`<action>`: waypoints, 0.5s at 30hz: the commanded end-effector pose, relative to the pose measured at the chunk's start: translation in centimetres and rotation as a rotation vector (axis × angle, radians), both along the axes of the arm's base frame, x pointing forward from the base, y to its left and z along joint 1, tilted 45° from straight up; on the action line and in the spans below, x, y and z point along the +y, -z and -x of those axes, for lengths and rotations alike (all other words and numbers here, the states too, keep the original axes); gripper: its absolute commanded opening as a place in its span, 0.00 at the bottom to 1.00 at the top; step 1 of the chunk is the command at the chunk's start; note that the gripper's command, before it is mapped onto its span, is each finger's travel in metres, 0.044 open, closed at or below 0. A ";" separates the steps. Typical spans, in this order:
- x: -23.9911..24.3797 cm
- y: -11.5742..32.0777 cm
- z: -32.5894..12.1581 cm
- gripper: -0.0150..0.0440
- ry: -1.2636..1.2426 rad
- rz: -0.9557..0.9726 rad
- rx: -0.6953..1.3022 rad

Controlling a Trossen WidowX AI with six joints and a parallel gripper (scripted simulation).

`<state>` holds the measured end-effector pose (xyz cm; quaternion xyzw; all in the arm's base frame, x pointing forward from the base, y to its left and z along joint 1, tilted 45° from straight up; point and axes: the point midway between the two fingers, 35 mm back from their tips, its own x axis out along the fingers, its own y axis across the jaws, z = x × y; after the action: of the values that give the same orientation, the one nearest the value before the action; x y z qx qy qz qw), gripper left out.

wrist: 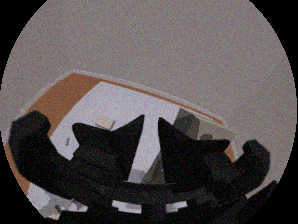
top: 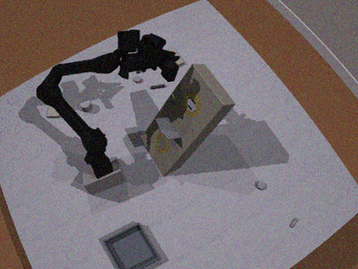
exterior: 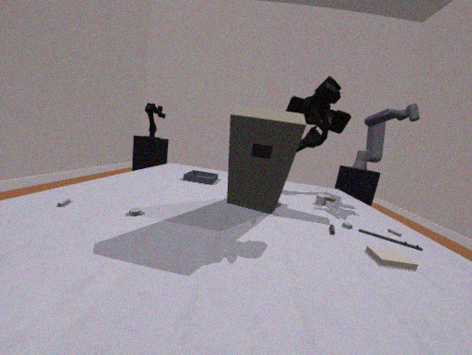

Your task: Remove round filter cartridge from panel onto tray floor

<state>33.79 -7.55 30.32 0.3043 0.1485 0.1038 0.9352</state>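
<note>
The filter cartridge [top: 191,104] is a pale round disc with two dark slots, inside a yellow ring on the sloped face of the service panel [top: 185,132] [exterior: 260,178]. It looks seated in the panel. The exterior view shows only the panel's back, so the cartridge is hidden there. My gripper [top: 173,68] [wrist: 150,119] is raised, near the panel's upper end in the top view. Its fingers are partly open, with a narrow gap and nothing between them. The grey square tray [top: 132,249] [exterior: 201,177] stands empty, well away from the gripper.
A second yellow ring [top: 161,143] and a jutting grey piece are lower on the panel. A beige block [exterior: 392,260] [wrist: 105,123], a dark rod [exterior: 390,239], a short dark piece [top: 157,86] [exterior: 332,230] and a grey disc [top: 261,185] [exterior: 135,212] lie around it.
</note>
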 end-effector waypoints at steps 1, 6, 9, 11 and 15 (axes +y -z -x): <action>-3.2 2.5 1.2 0.42 0.101 -0.231 0.135; -5.7 6.9 3.0 0.42 0.200 -0.614 0.334; -7.3 10.3 5.1 0.42 0.296 -0.998 0.492; -8.2 12.4 6.9 0.42 0.366 -1.306 0.588; -8.8 13.5 8.1 0.42 0.410 -1.525 0.642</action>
<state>26.48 -16.22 17.33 0.8490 0.2439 -0.0839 0.4611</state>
